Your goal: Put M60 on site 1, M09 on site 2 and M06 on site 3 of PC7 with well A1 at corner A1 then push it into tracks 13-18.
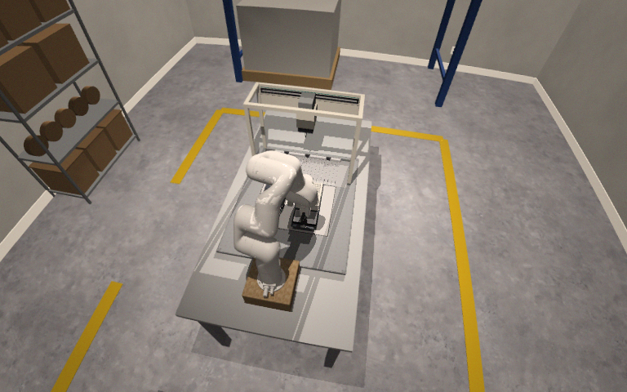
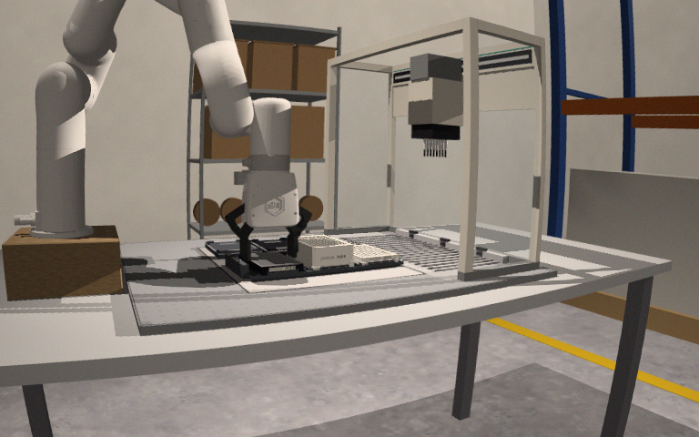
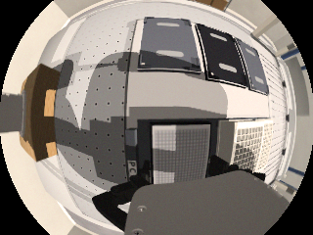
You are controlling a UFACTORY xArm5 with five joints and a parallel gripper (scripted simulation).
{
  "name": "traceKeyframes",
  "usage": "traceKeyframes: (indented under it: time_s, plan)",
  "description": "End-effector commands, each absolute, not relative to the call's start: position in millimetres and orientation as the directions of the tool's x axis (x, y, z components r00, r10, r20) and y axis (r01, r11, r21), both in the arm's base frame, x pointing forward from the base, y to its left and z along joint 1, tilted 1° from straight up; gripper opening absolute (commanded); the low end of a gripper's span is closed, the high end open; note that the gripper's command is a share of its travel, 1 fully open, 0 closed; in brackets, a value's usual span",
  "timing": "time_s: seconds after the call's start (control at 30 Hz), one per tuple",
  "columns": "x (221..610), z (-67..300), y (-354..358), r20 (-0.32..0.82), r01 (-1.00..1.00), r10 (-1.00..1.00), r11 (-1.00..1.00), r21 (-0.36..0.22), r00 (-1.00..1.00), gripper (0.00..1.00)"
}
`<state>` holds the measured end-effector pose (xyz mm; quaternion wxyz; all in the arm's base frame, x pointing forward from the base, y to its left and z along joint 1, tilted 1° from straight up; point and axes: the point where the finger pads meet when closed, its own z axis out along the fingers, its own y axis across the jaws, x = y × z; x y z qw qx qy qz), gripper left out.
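Note:
The carrier PC7 (image 2: pixel 355 269) (image 3: pixel 143 147) lies on the apron, its handle towards the arm's base. M60 (image 2: pixel 278 267) (image 3: pixel 181 147), a low plate, is on site 1 and looks level. M09 (image 2: pixel 325 252) (image 3: pixel 248 149), the tall cream block, stands on site 2. M06 (image 2: pixel 376 253) (image 3: pixel 267 147), low and cream, is beyond it on site 3. My gripper (image 2: pixel 269 258) (image 3: pixel 181 168) is open, pointing down, one finger at each long side of M60. The A1 marks and the exact seating of the plates are too small to tell. The rails (image 2: pixel 412 247) lie beyond the carrier's far end.
The nests S1 (image 3: pixel 171 39), S2 (image 3: pixel 225 56) and S3 (image 3: pixel 251 66) hold no plates and stand in a row beside the apron (image 3: pixel 171 103). A frame (image 2: pixel 469 154) with a hanging pipetting head (image 2: pixel 435 103) stands over the rails.

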<state>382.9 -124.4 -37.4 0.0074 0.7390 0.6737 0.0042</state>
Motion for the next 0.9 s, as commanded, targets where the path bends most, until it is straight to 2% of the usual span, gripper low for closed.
traceKeyframes:
  time_s: [0.0, 0.87]
  plan:
    - [384.1, -30.2, -124.9, 0.008, 0.995, 0.996, -0.092, 0.023, 0.092, 1.00]
    - [383.3, 9.9, -125.2, 0.008, 0.995, 0.996, -0.092, 0.023, 0.092, 1.00]
